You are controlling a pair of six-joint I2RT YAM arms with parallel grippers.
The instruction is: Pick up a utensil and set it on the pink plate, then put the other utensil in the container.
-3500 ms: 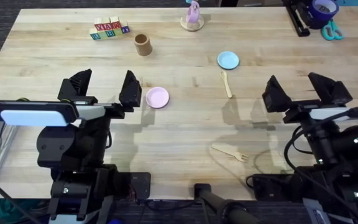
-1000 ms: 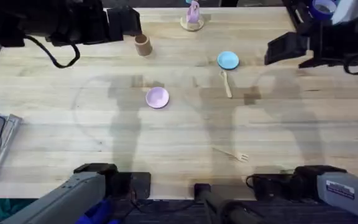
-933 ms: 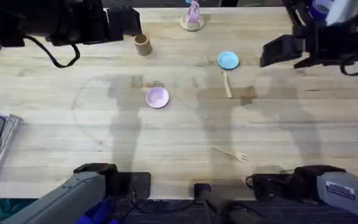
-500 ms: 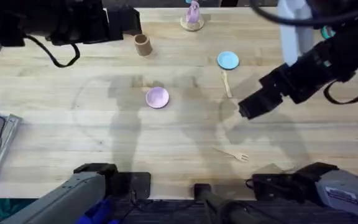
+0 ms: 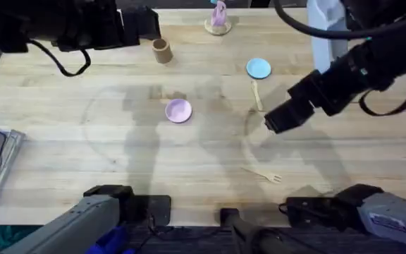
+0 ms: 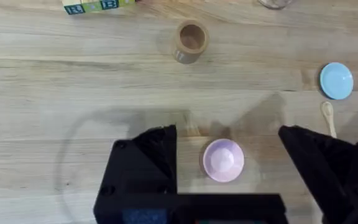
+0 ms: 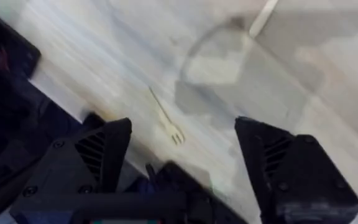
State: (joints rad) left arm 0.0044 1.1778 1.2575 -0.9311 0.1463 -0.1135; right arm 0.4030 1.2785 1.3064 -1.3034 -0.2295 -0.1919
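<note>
Wooden fork (image 7: 165, 116) flat on table, well below open right claw.

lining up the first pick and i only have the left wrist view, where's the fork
Observer: The fork lies on the table near its front edge, right of centre, apart from both plates.
Operator: is the right gripper near it
Observer: The right gripper hangs above the table between the spoon and the fork, open, holding nothing.
Operator: which way do the tines point
Observer: Toward the table's right side in the overhead view, handle toward the middle.
</note>
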